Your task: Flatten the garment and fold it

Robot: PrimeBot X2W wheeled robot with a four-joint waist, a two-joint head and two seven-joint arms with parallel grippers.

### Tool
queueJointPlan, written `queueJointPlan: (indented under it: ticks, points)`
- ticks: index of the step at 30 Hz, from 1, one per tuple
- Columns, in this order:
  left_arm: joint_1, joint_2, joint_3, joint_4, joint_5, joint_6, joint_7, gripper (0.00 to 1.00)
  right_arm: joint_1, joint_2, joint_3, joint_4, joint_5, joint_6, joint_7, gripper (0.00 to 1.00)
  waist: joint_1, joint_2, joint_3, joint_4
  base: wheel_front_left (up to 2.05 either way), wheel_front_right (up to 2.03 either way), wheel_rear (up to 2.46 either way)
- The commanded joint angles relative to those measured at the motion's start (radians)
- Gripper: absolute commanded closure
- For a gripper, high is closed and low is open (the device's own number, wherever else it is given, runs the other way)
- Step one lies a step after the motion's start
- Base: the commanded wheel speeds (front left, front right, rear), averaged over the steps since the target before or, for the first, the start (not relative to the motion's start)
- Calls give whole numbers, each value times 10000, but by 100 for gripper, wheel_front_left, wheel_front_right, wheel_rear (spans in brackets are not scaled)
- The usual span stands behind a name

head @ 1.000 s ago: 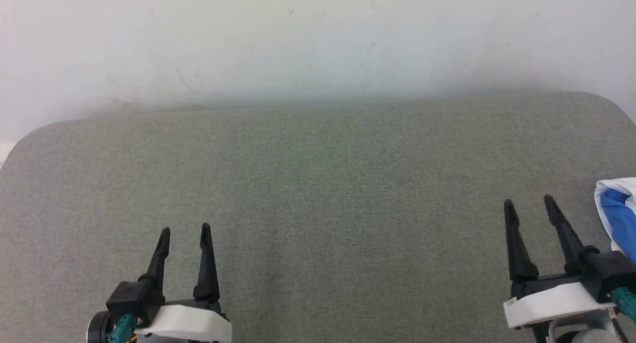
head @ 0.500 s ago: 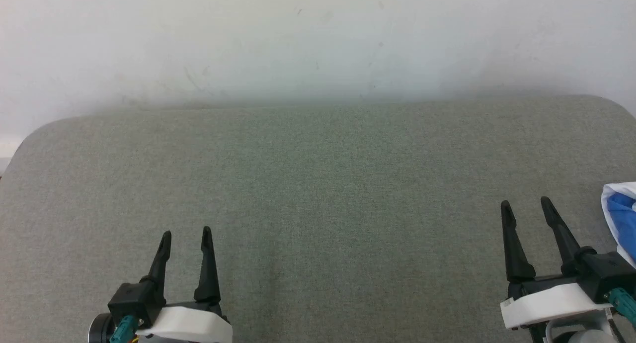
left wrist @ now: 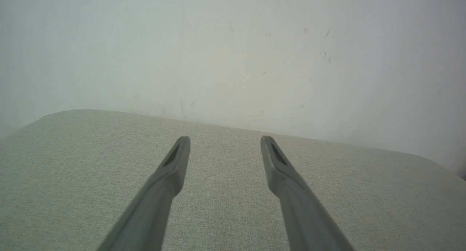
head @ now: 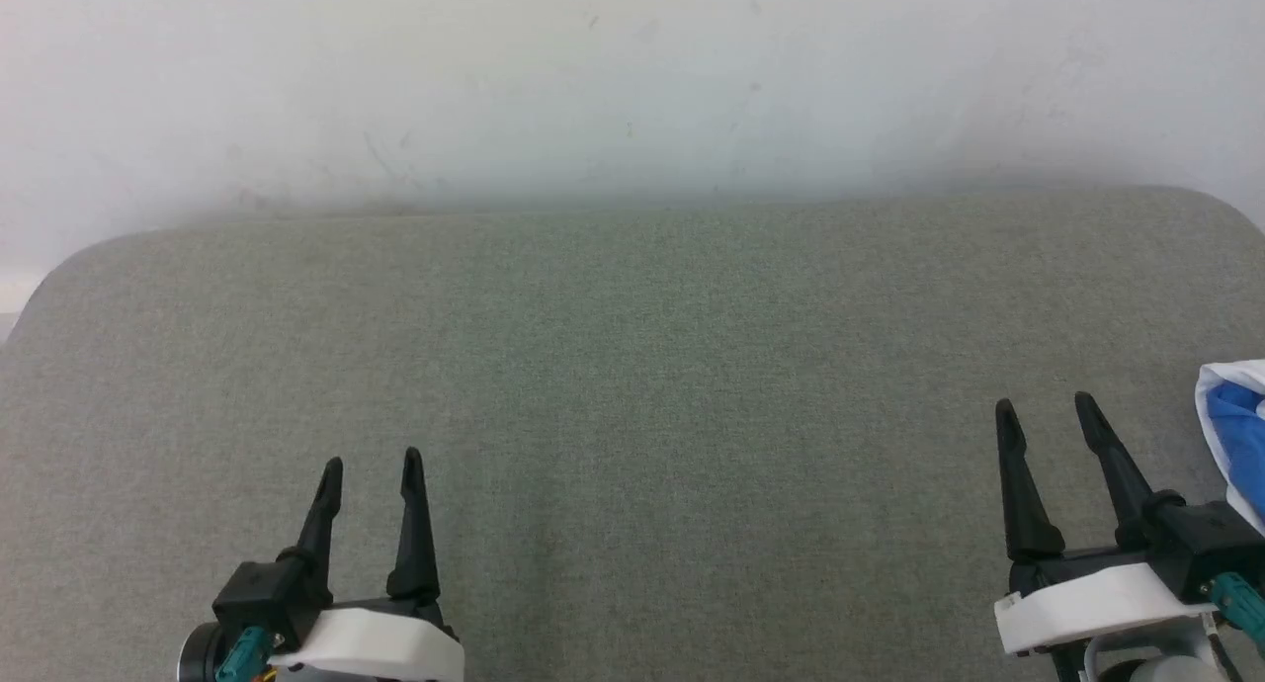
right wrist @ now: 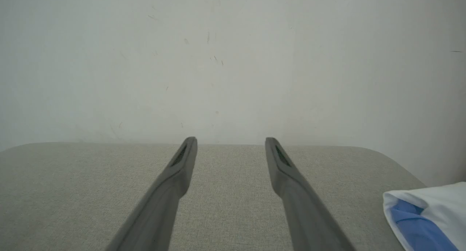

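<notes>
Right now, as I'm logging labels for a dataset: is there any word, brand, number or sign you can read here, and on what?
None: no text can be read.
The garment: the part in view is plain white and blue cloth, no lettering.
The left gripper and right gripper: no markings legible.
The grey padded surface and wall: scuffs, no writing.

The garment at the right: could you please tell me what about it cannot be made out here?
Full shape and lay of the garment: the head view's right edge cuts it off, leaving a white fold with blue inside.
Its lower part: behind the body of the right gripper in the head view.
Any print or neckline: the right wrist view's lower right corner crops it.
</notes>
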Motion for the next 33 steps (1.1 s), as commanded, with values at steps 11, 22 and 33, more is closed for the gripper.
queueJointPlan:
  ticks: [11, 22, 33]
  points:
    - [-30, -19, 17, -26, 48, -2, 131, 100, -16, -7, 24, -31, -47, -1, 135, 100, 0, -1, -1, 10, 0, 0, 0]
    - [-82, -12, 42, -89, 241, -19, 362, 100, -44, -2, 73, -78, -133, -3, 360, 100, 0, -1, -12, 24, 0, 0, 0]
    - [-135, -5, 68, -151, 434, -37, 593, 100, -71, 2, 122, -126, -219, -5, 585, 100, 0, -1, -24, 39, 0, 0, 0]
